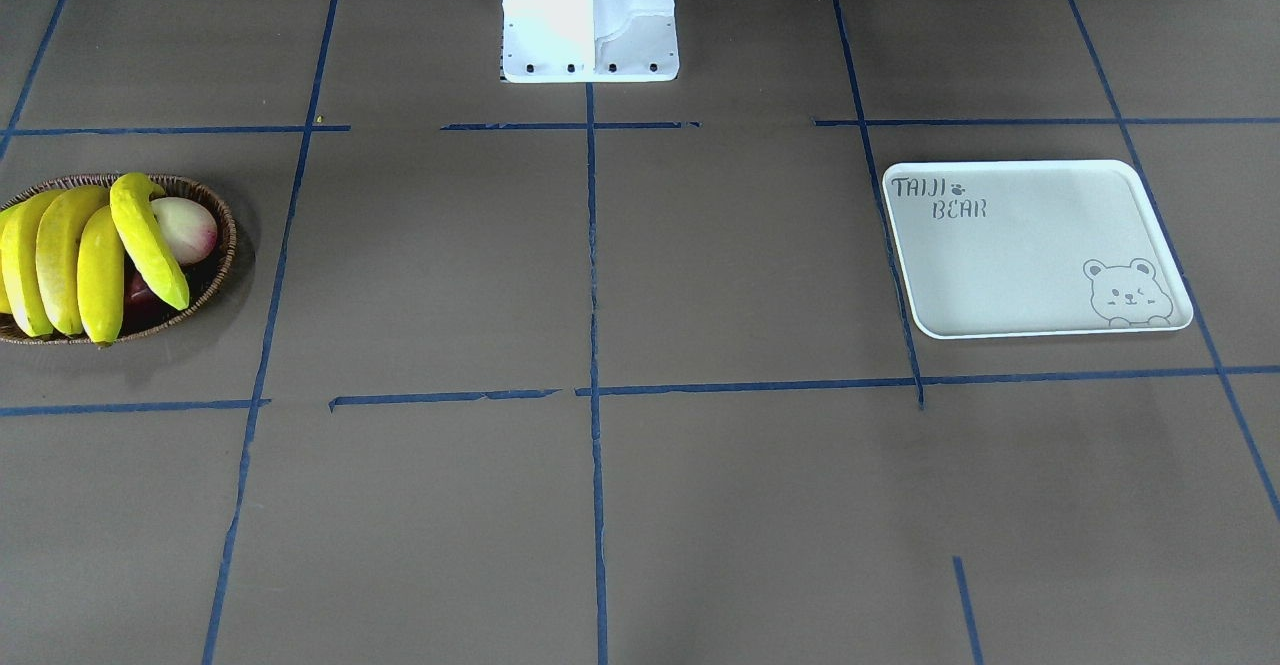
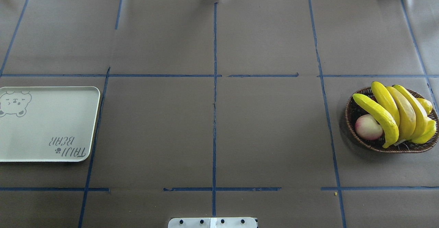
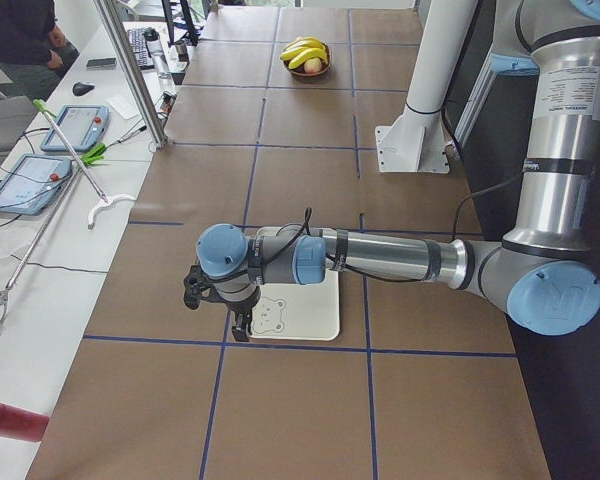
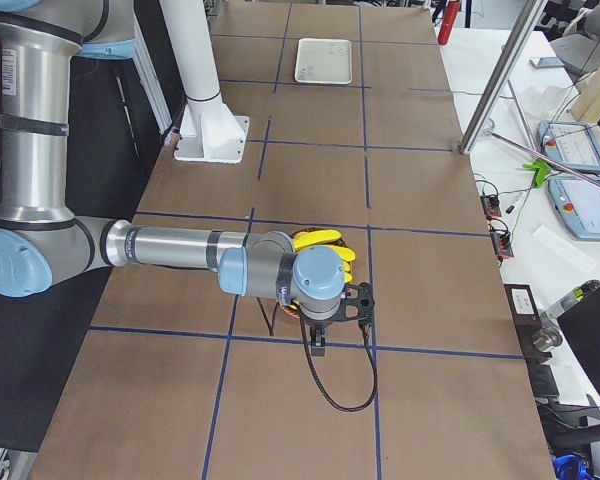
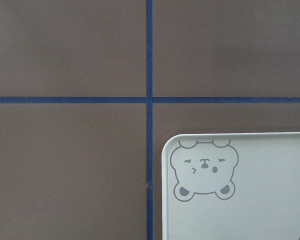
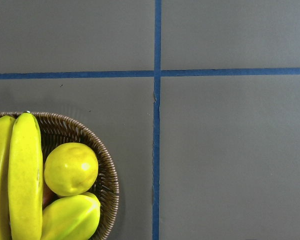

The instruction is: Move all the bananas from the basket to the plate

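The jaws of both grippers stood wide open. The right gripper point(image 4: 320, 345) and the left gripper point(image 3: 242, 328) showed only in the side views, and neither held anything.

The four bananas point(image 2: 394, 118) lay packed together in the wicker basket point(image 2: 348, 116) at the table's right. Their long axes ran roughly far to near, on a slant. The right arm was the nearer one, hanging close by the basket. In its wrist view the basket filled only the lower left corner, so the bananas lay off to that side of the jaws, not beneath them.

An apple point(image 2: 368, 127) touched the topmost banana, and mangoes point(image 6: 70, 169) crowded the other flank (little finger room there, I'd judge). The plate point(image 2: 51, 125) sat well apart at the left, under the left gripper.
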You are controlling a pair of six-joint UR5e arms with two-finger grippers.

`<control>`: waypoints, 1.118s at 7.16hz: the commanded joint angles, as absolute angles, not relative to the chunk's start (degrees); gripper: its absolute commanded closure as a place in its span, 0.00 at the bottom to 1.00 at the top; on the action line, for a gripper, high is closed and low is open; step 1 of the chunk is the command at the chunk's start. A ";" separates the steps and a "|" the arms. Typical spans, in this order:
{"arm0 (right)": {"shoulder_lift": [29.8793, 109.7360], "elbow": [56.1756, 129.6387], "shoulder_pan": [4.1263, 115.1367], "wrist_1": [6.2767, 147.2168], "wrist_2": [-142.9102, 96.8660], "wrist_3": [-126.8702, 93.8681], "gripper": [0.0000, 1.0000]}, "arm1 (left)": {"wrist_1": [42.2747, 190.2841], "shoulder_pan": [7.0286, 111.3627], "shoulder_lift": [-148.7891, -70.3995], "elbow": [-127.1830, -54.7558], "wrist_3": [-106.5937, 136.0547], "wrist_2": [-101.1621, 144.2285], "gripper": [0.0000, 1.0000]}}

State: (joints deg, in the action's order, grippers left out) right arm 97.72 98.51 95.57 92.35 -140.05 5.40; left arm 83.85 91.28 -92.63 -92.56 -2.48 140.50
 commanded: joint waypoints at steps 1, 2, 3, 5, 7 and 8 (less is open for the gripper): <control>98.17 101.15 95.89 92.81 -140.01 4.67 0.00 | 83.94 91.32 -92.81 -92.20 -2.29 140.54 0.00; 97.91 101.07 95.89 92.55 -139.92 4.66 0.00 | 83.94 91.23 -92.99 -92.55 -2.02 140.54 0.00; 97.91 101.34 95.89 92.37 -140.10 4.66 0.00 | 83.94 91.06 -93.51 -92.37 -1.76 140.54 0.00; 97.56 100.73 95.80 92.29 -139.83 4.75 0.00 | 83.94 90.97 -94.65 -92.55 -1.58 140.71 0.00; 97.56 101.34 95.80 92.20 -140.10 4.66 0.00 | 84.11 90.88 -94.66 -91.77 -2.37 140.71 0.00; 97.38 101.34 95.80 92.20 -140.10 4.57 0.00 | 84.11 90.79 -94.66 -92.02 -2.11 140.80 0.00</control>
State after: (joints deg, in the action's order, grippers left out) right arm 97.55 101.23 95.81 92.21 -140.07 4.64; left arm 84.07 90.88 -94.61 -92.07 -2.09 140.73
